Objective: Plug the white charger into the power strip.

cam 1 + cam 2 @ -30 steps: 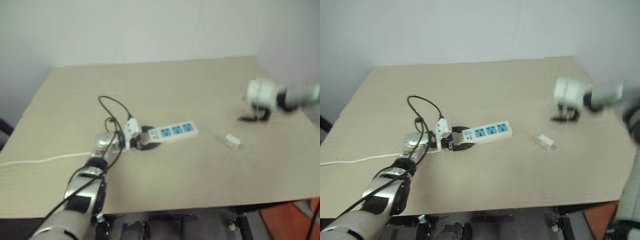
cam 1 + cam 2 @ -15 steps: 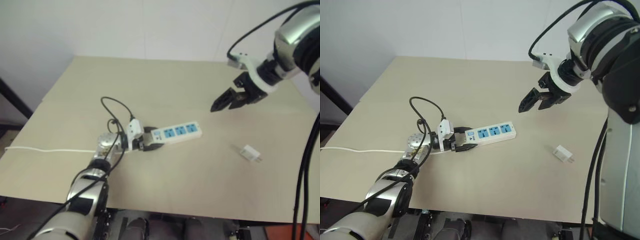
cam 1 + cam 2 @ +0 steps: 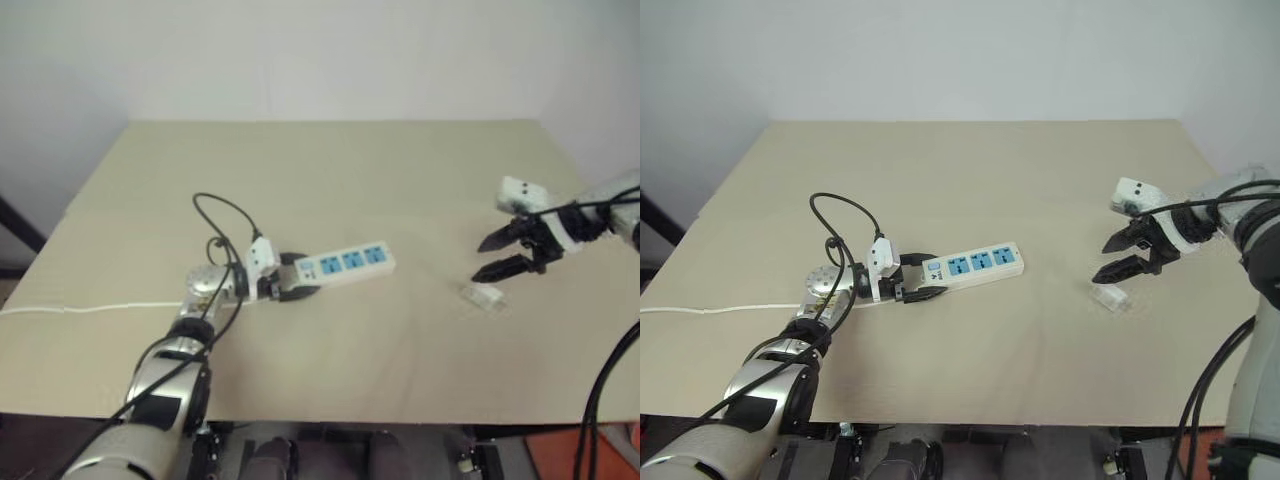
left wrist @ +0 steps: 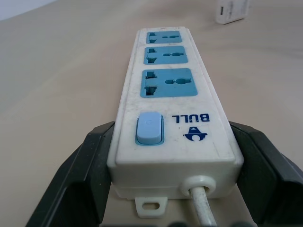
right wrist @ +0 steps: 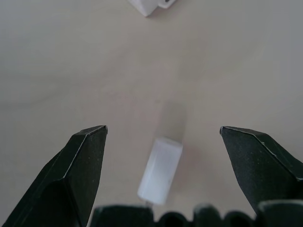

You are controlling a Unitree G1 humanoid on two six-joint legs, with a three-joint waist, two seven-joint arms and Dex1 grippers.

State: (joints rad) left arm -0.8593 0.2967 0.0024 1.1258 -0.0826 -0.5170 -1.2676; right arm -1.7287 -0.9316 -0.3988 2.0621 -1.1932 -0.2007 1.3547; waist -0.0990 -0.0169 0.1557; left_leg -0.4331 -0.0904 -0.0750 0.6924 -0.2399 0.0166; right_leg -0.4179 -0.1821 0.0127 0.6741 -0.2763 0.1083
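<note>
At the left of the table, a thin white cord runs in from the left edge to the power strip, which lies flat a little left of the middle with its three blue sockets facing up and its switch end toward the left. The left gripper is closed on that switch end: in the left wrist view one black finger presses each long side of the strip, so the bar is steadied for what comes. Well apart to the right, on bare table, lies the white charger, on its side and touched by nothing. The right gripper hangs just beyond and above it with its fingers spread wide and empty; the right wrist view shows the charger lying between the two open fingertips but lower down, not yet between the pads. The step in hand appears to be the pick-up of the charger. To do it well, the right gripper should probably sink straight down until the pads bracket the charger's two flat sides, and close only then, since a small light block on a smooth table is likely to skid or tip if one finger reaches it first. The prongs cannot be made out here, so the grasp should leave the plug face free and turned toward the sockets for the carry leftward to the strip.
</note>
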